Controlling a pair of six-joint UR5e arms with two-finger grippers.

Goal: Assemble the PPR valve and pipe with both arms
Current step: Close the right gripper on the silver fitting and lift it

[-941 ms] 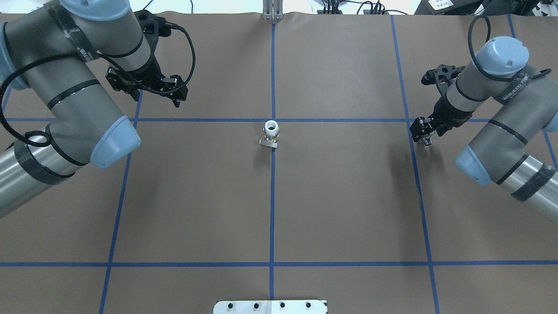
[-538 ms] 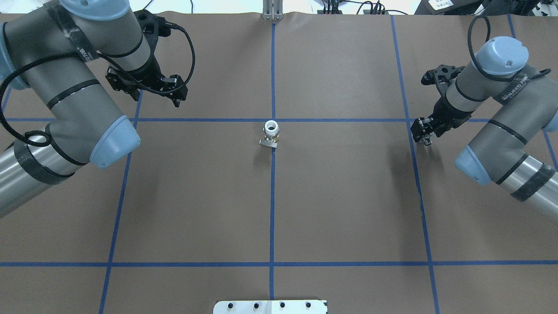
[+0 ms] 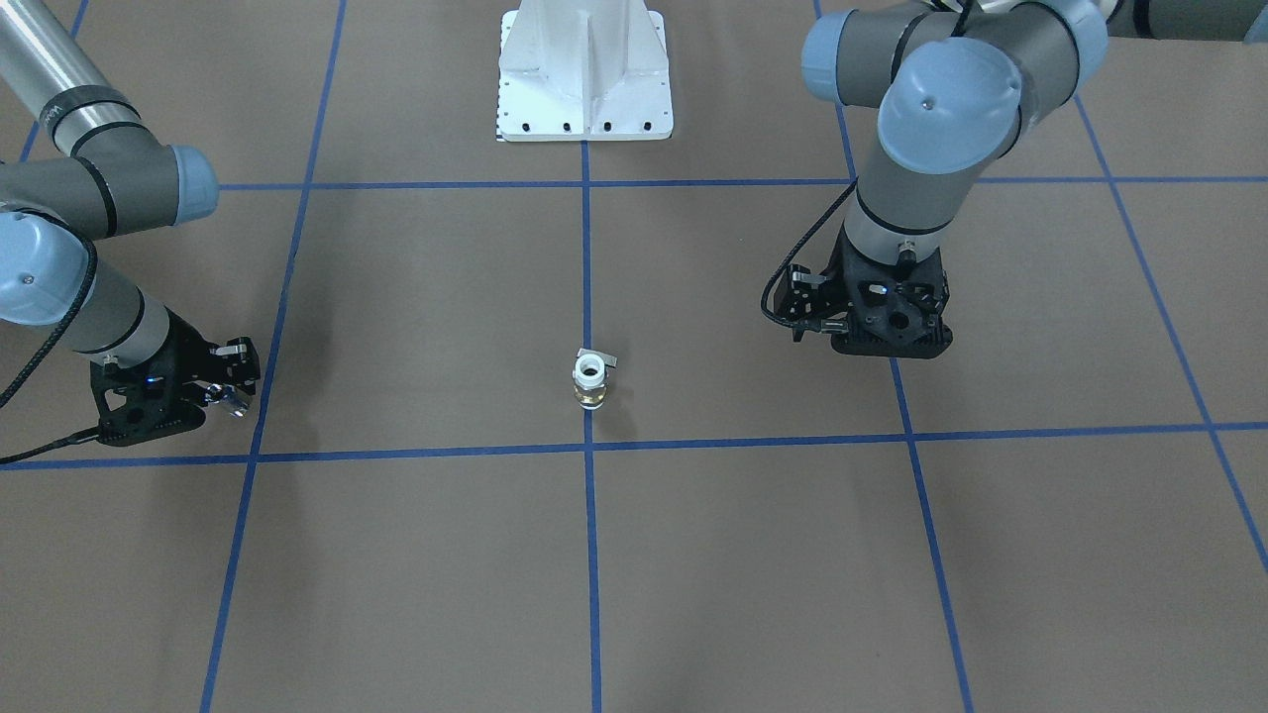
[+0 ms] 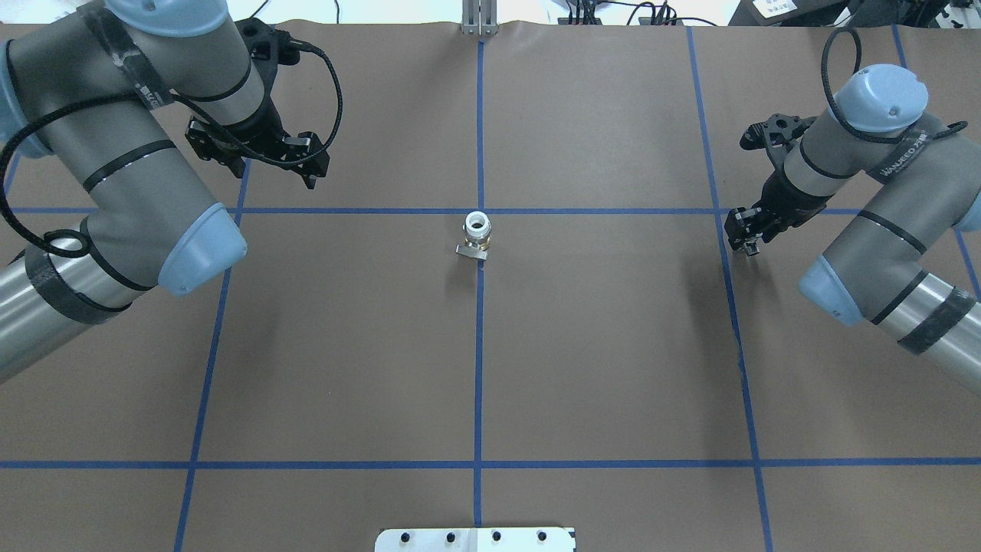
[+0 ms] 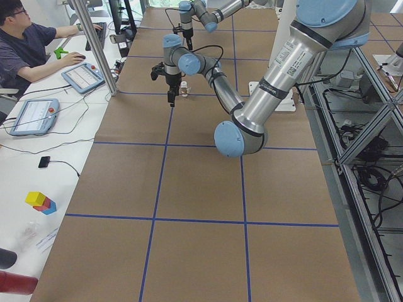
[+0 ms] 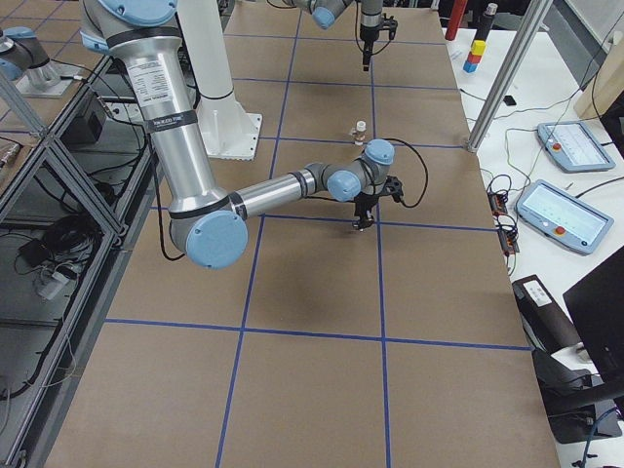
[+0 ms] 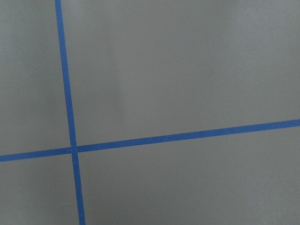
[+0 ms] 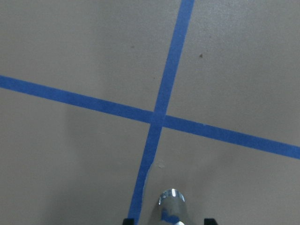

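Note:
The PPR valve (image 4: 475, 234) stands upright at the table's centre, white ring on top, brass below, grey lever to one side; it also shows in the front view (image 3: 589, 379). Far to its right, my right gripper (image 4: 747, 239) (image 3: 230, 391) is closing on the small silver pipe (image 4: 752, 248) (image 3: 236, 402), just above the table. In the right wrist view the pipe (image 8: 172, 204) sticks out between the fingertips over a tape crossing. My left gripper (image 4: 264, 157) (image 3: 892, 342) hovers at the far left, apart from the valve, open and holding nothing.
Blue tape lines (image 4: 479, 345) divide the brown table cover into a grid. The white bolted pedestal (image 3: 584, 69) stands at the robot's side. Beyond the far edge are a metal post (image 4: 479, 19), cables, and a seated person (image 5: 25, 44) at a desk with tablets.
Both grippers have drifted only a few pixels. The valve has not moved and the right gripper is now closing around the pipe.

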